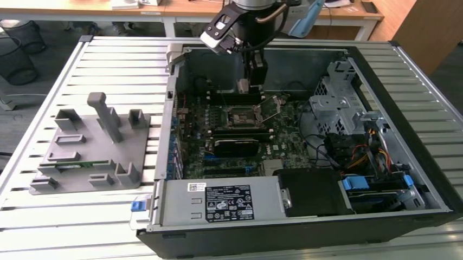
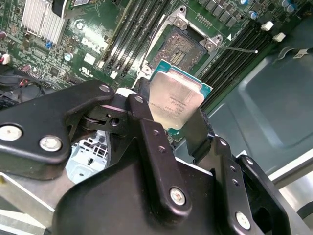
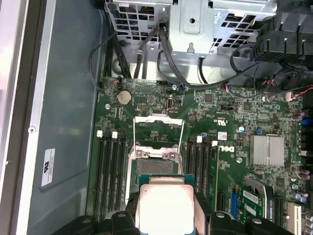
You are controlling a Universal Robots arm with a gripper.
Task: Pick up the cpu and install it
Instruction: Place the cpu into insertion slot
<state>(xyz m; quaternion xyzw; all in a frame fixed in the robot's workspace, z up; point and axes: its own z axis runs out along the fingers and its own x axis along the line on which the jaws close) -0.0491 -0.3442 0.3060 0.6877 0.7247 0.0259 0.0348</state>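
Note:
The cpu (image 2: pixel 176 98), a flat square chip with a silvery top and a thin teal-green rim, is clamped between the black fingers of my gripper (image 2: pixel 168 113), which is shut on it. In the first wrist view the cpu (image 3: pixel 165 205) hangs beside the open black socket (image 3: pixel 156 161), whose metal frame (image 3: pixel 159 128) is swung up. In the exterior view my gripper (image 1: pixel 244 86) reaches down into the open computer case, above the motherboard and just behind the socket (image 1: pixel 242 115).
Memory slots (image 3: pixel 111 171) flank the socket on both sides. A metal drive cage (image 1: pixel 340 103) and cable bundles (image 1: pixel 361 151) fill the case toward the exterior view's right. A grey parts stand (image 1: pixel 90 146) sits on the slatted table at its left.

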